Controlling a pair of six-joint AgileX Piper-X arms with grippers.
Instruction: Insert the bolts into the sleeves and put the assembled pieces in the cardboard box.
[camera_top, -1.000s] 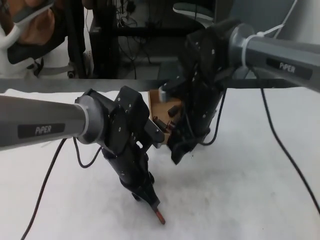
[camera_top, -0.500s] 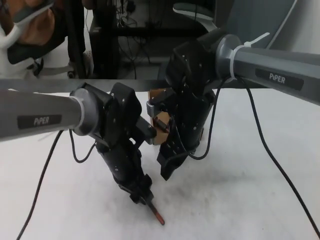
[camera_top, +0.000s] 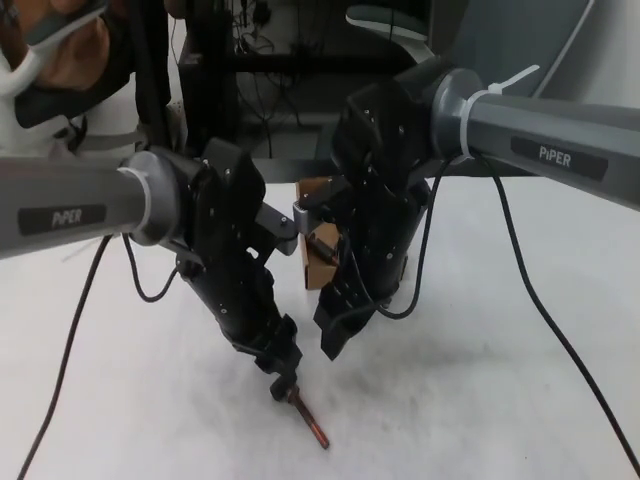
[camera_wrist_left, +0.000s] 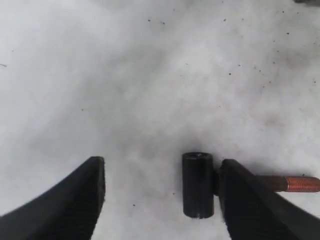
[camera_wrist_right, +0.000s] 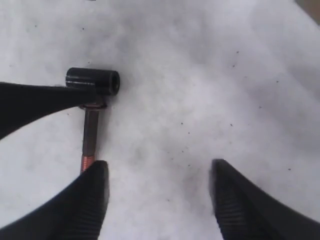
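A black cylinder (camera_wrist_left: 198, 185) rests on the white table between my left gripper's (camera_wrist_left: 162, 197) open fingers, close against one finger (camera_wrist_left: 255, 200). A copper threaded bolt shaft (camera_wrist_left: 300, 183) runs out sideways from it behind that finger; I cannot tell whether the two are joined. In the high view the bolt (camera_top: 306, 418) lies on the table just in front of the left gripper (camera_top: 277, 362). My right gripper (camera_wrist_right: 157, 195) hangs open with nothing in it, beside the same cylinder (camera_wrist_right: 93, 81) and shaft (camera_wrist_right: 90, 140); it (camera_top: 333, 340) is right of the left one.
The cardboard box (camera_top: 318, 262) stands behind the two grippers, partly hidden by the arms. Cables trail over the white table (camera_top: 480, 400) on both sides. A dark bench edge and stands lie at the back.
My left gripper has drawn up and back from the bolt, leaving more of it bare on the table. The right arm swung left and lower, then stayed still.
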